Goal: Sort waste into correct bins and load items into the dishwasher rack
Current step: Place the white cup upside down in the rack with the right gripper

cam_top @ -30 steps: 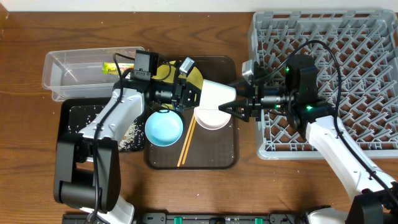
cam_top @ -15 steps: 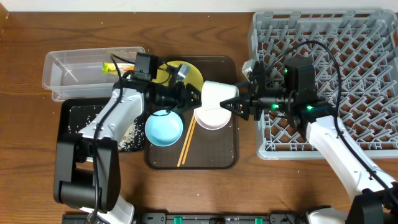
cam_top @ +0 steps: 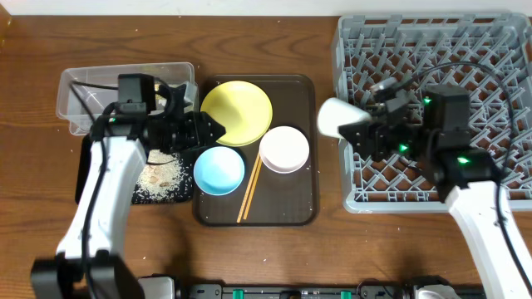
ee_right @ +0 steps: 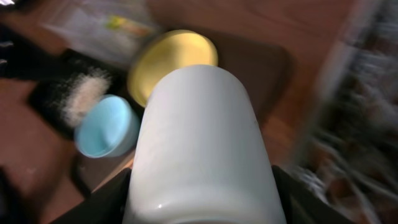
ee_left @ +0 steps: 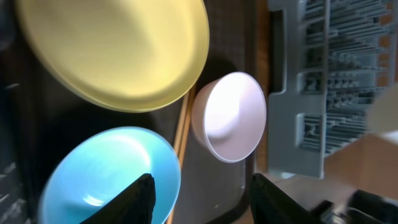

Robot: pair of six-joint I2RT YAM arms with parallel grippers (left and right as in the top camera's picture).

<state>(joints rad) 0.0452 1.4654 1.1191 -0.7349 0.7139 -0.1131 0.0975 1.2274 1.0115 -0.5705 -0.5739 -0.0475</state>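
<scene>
Nearest, on the brown serving tray (cam_top: pixel 307 212): two wooden chopsticks (cam_top: pixel 248 195), side by side on a slant. Just beyond them on the tray, a light blue bowl (cam_top: pixel 219 171) to the left and a white bowl (cam_top: pixel 284 150) to the right, both upright. Left of the tray, a black tray (cam_top: pixel 126 194) strewn with rice grains (cam_top: pixel 158 178). Over the tray's left edge, beside the light blue bowl, the left gripper (cam_top: pixel 218 131), spread and holding nothing. Just off the tray's right edge, the right gripper (cam_top: pixel 359 133) pinching a small pale cup (cam_top: pixel 334 117) on its side, between the tray and the grey dishwasher rack (cam_top: pixel 499 50). At the tray's far end, a round yellow plate (cam_top: pixel 237 112). Far left of the tray, a clear tub (cam_top: pixel 83 83).
</scene>
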